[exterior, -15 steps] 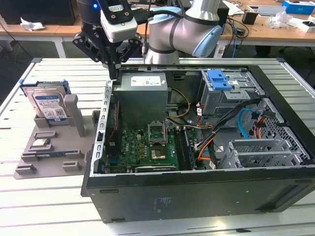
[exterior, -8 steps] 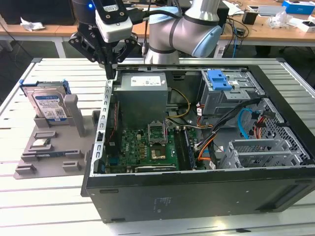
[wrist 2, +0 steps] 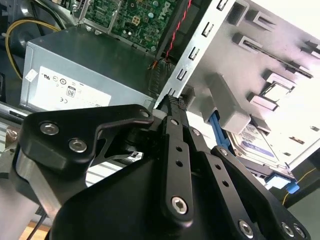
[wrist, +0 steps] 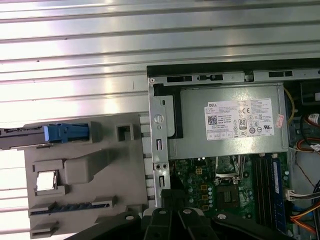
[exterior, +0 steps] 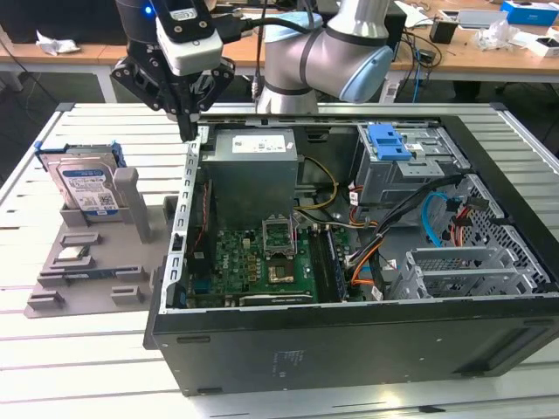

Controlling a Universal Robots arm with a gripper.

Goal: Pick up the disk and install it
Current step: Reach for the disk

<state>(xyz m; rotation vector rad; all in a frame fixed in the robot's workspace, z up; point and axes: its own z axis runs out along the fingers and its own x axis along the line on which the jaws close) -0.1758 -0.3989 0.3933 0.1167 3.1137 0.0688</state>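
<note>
Slatted alu table (exterior: 79, 375) carries everything; wooden desks w/ clutter run behind. Biggest item is the black PC case (exterior: 349, 349), lying on its side, cover off, innards facing up. The robot arm (exterior: 323, 52) rises just behind the case in the exterior view. Inside the case, in the corner toward the exterior view's left, sits a grey PSU box (exterior: 253, 170) w/ white sticker, w/ the green mobo (exterior: 262, 262) next to it. Outside the case, just beside its wall on the exterior view's left, a grey plastic fixture (exterior: 105, 262) lies on the table. The gripper (exterior: 187, 129) hangs over that same case wall by the PSU corner, fingers clenched together, nothing between them. The second wrist view shows the fingertips (wrist 2: 172, 102) close above the wall. The disk (exterior: 86, 185) stands tilted in the fixture, outside the case, label showing, blue bracket round it, apart from the gripper. A small blue latch (exterior: 390, 141) sits on the drive cage inside the case.
</note>
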